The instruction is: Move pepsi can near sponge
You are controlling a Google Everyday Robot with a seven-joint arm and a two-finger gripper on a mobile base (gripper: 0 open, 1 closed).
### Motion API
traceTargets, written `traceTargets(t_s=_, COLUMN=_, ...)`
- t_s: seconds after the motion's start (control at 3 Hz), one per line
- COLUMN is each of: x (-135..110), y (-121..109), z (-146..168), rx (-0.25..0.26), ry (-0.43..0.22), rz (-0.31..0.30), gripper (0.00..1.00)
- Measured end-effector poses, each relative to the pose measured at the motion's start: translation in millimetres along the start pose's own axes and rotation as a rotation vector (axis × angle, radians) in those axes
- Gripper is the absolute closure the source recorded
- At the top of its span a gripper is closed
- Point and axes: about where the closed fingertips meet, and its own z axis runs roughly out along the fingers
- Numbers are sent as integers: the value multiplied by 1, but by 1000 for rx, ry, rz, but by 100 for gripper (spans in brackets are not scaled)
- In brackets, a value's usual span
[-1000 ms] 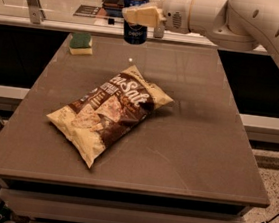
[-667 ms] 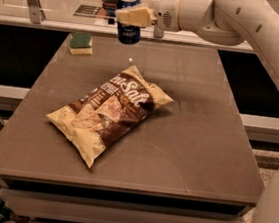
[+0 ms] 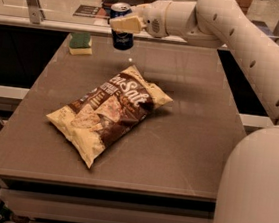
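Because I want clearance over the counter (image 3: pixel 191 139), the gripper (image 3: pixel 121 24), upper left, has its fingers pinching the pepsi can (image 3: pixel 123 41) aloft near the sponge (image 3: pixel 80 44).

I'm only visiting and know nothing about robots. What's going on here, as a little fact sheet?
gripper: over the table's far end, shut on the pepsi can
pepsi can: upright, held to the right of the sponge, not touching it
sponge: far left corner of the table, green side up
chip bag: lying flat mid-table, untouched
table: brown top
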Motion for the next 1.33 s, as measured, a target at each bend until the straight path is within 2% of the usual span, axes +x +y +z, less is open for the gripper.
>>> traceTargets(t_s=0.67, x=18, y=3, z=50, rx=-65, ry=-51, rz=36, gripper=100)
traceTargets(t_s=1.0, x=26, y=6, z=67, rx=-94, ry=-58, rz=59, gripper=100)
traceTargets(t_s=1.33, x=36, y=6, z=79, rx=-98, ry=-40, rz=63, gripper=100)
